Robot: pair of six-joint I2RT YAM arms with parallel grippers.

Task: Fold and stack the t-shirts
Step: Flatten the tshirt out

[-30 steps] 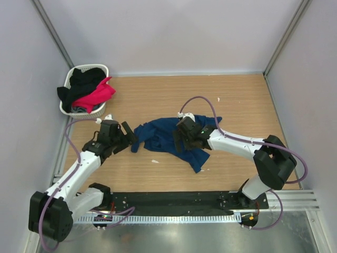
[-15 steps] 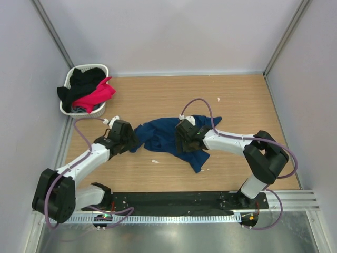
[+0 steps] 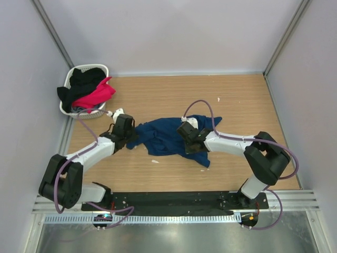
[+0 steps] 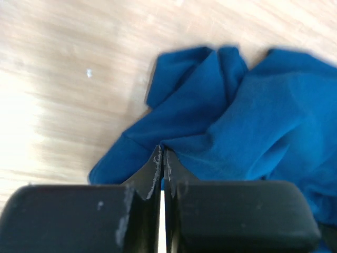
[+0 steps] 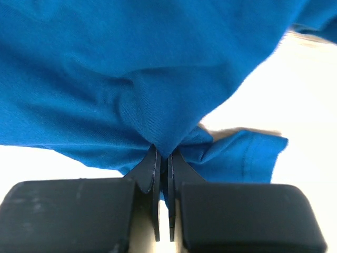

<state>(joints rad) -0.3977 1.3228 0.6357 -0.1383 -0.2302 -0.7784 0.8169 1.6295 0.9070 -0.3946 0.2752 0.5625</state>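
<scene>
A crumpled navy blue t-shirt (image 3: 164, 138) lies on the wooden table (image 3: 242, 100), near its middle. My left gripper (image 3: 132, 138) is at the shirt's left edge. In the left wrist view its jaws (image 4: 162, 152) are shut, with a fold of the navy t-shirt (image 4: 247, 121) pinched at the tips. My right gripper (image 3: 191, 142) sits on the shirt's right part. In the right wrist view it (image 5: 162, 154) is shut on a bunched ridge of the blue fabric (image 5: 131, 63). A pink t-shirt (image 3: 96, 95) and a black t-shirt (image 3: 84, 79) lie in the basket.
The small white woven basket (image 3: 68, 80) stands in the back left corner against the wall. Pale walls close the table on the left, back and right. A black rail (image 3: 174, 199) with the arm bases runs along the near edge. Small white specks lie on the wood.
Both grippers have gone from open to shut on the navy t-shirt. The left gripper slid right onto the shirt's left edge. The shirt's lower right flap shifted a little.
</scene>
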